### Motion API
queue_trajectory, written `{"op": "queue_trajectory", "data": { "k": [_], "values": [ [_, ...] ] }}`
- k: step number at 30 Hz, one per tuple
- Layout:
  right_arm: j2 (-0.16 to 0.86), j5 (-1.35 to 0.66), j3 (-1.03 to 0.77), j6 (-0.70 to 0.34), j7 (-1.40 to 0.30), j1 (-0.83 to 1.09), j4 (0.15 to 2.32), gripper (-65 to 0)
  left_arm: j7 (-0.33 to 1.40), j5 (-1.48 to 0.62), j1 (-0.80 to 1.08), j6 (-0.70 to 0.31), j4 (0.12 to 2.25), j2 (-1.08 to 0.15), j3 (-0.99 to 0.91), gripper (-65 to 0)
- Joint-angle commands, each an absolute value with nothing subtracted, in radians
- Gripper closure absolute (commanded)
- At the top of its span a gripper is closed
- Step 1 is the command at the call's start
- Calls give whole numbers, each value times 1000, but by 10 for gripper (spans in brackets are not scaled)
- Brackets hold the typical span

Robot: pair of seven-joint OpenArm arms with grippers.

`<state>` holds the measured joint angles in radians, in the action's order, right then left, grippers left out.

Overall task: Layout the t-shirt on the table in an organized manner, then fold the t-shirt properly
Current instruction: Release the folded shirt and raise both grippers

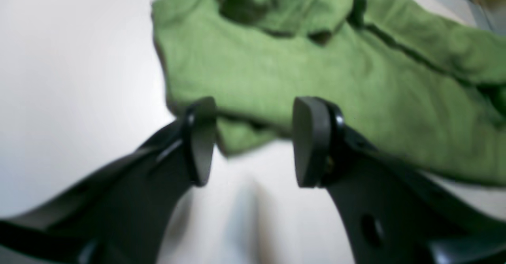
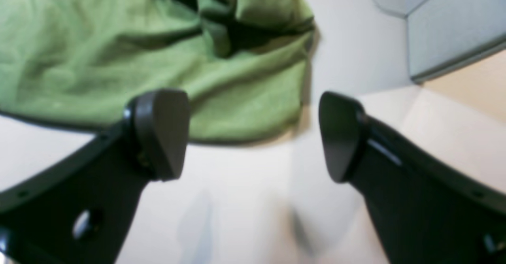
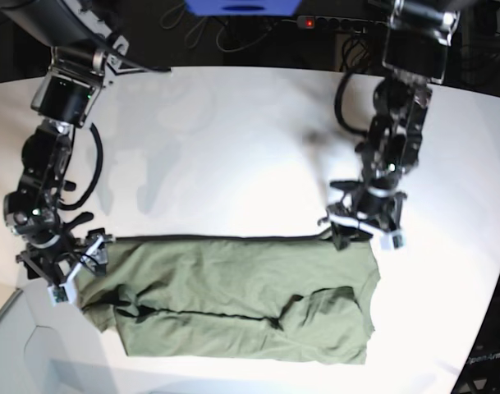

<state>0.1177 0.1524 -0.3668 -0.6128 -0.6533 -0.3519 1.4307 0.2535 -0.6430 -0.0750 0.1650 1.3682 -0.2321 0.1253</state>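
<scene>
Shirt: plain olive-green cotton t-shirt (image 3: 241,300), no pattern
Table: smooth plain white tabletop (image 3: 233,148)
Fingers: matte black gripper fingers (image 1: 312,141)

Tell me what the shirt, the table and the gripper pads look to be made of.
T-shirt: soft matte knit, probably cotton; it creases and bunches in limp folds.
Table: smooth white hard surface, perhaps laminate; faint sheen, soft shadows.
Left gripper pads: dark matte, rubber or plastic; I cannot tell which.
</scene>
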Motion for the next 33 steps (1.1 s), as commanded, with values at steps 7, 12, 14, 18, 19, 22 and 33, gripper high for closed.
{"op": "queue_trajectory", "data": {
  "k": [7, 12, 14, 18, 19, 22, 33],
  "values": [
    [127, 136, -366, -610, -624, -334, 1475, -523, 223, -642, -15, 163, 1308, -228, 76, -306],
    [127, 136, -366, -610, -624, -298, 1477, -523, 223, -642, -94, 162, 1191, -214, 77, -306],
    [127, 136, -366, -610, -624, -283, 1477, -523, 223, -642, -124, 162, 1150, -196, 81, -306],
    [128, 136, -366, -610, -624, -263, 1477, -523, 223, -642, -174, 157, 1056, -165, 81, -306],
    [131, 136, -369, -610, -622, -259, 1484, -523, 223, -642, -177, 157, 1040, -157, 81, -306],
    [130, 136, -403, -610, -622, -237, 1529, -523, 223, -642, -185, 154, 993, -137, 81, -306],
    [131, 136, -404, -610, -622, -236, 1541, -523, 223, -472, -228, 153, 935, -79, 147, -90]
  ]
}}
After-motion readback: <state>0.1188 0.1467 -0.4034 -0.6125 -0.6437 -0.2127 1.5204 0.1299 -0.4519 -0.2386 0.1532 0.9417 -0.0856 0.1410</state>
